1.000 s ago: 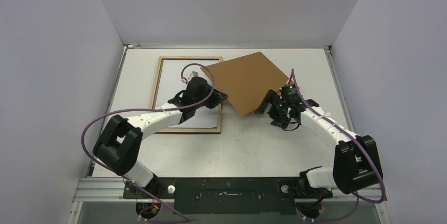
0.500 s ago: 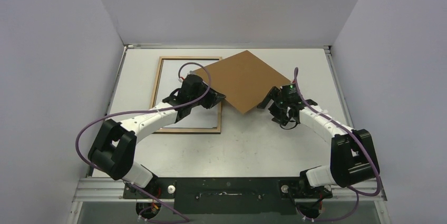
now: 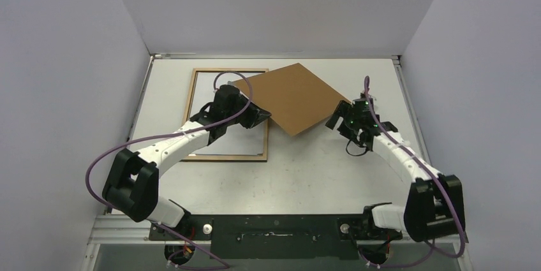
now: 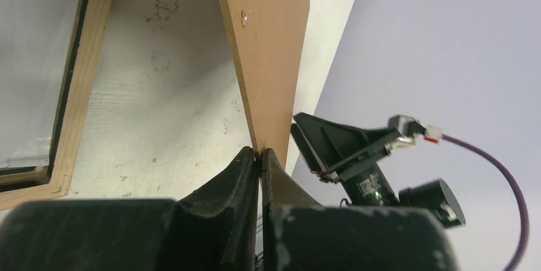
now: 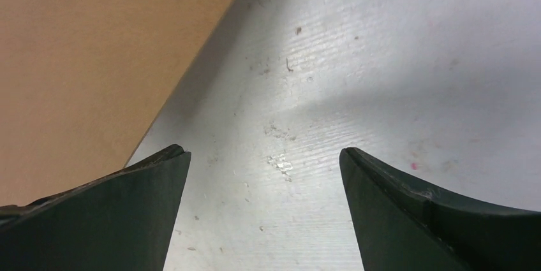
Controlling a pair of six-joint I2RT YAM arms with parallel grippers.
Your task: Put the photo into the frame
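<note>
The frame (image 3: pixel 249 157) lies flat on the left-back part of the table (image 3: pixel 287 175), light wood side up. Its long axis runs near-to-far, pretty much square with the table edges. Inside the rim there's a pale panel (image 3: pixel 207 89), whitish-grey, and honestly I can't tell if that's the photo or something else. The thing in the way is the brown backing board (image 3: pixel 293 95). It's turned like a diamond, corners pointing near, far, left and right, and its left part hangs over the frame's far right corner. The left gripper (image 3: pixel 263 117) is clamped tight on the board's near-left edge just beside the frame's right rim. In the left wrist view the fingers (image 4: pixel 245 169) pinch the thin edge, with the board running up and away from them. The board looks lifted off the table, since the right wrist view shows a shadow along its edge. The right gripper (image 3: pixel 336 120) sits just beside the board's right corner, jaws spread wide with nothing between them but bare table, board off to its left side.
</note>
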